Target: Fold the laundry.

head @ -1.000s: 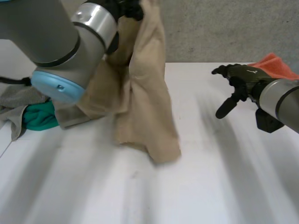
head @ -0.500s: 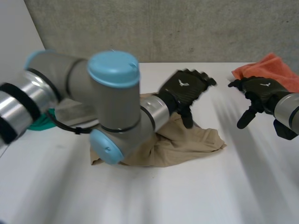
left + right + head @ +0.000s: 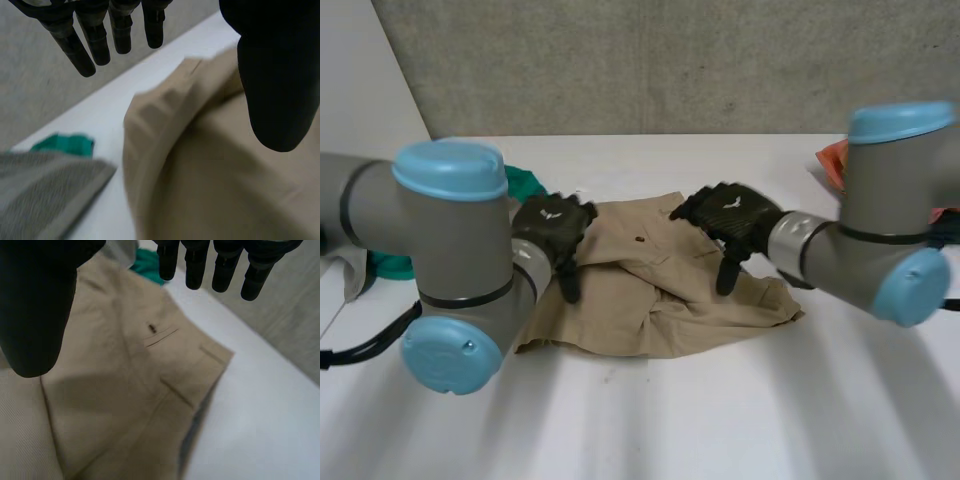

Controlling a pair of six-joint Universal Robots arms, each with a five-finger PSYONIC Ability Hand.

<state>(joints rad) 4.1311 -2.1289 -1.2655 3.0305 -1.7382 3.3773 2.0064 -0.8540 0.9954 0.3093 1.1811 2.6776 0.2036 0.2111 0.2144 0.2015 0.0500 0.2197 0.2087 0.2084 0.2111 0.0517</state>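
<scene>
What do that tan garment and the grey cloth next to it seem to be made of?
The tan garment looks like matte woven cotton twill: fine diagonal ribs and a stitched welt pocket show in the right wrist view. The grey cloth looks like terry towelling, with a nubby face and a flat hem band; the fibre itself can't be told.

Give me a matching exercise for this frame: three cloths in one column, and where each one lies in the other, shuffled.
1. beige garment
2. green cloth
3. orange cloth

A. behind the right arm
B. behind the left arm
C. mid-table, beneath the left hand and the right hand

Pairs: 1-C, 2-B, 3-A.
</scene>
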